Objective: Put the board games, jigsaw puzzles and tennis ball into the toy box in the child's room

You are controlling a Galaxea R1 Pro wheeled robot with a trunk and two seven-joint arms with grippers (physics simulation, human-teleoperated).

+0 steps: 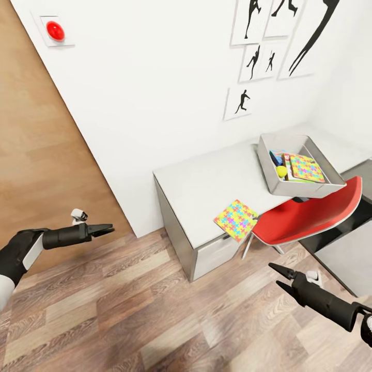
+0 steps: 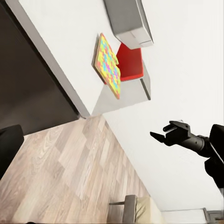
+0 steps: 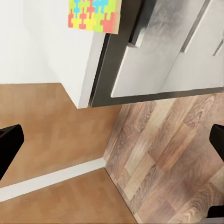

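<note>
On the pale grey table, a colourful jigsaw puzzle lies flat at the front edge, slightly overhanging it. Further back stands the grey toy box. Inside it are another jigsaw puzzle, the yellow tennis ball and flat boxes partly hidden beneath the puzzle. My left gripper hangs open and empty over the floor, well left of the table. The right gripper is open and empty, low in front of the table. The bed's corner shows by the wall.
A red chair is tucked under the table below the toy box. A brown wooden panel stands at the left, with a red button on the wall above. Framed silhouette pictures hang over the table. Wood-plank floor lies between my arms.
</note>
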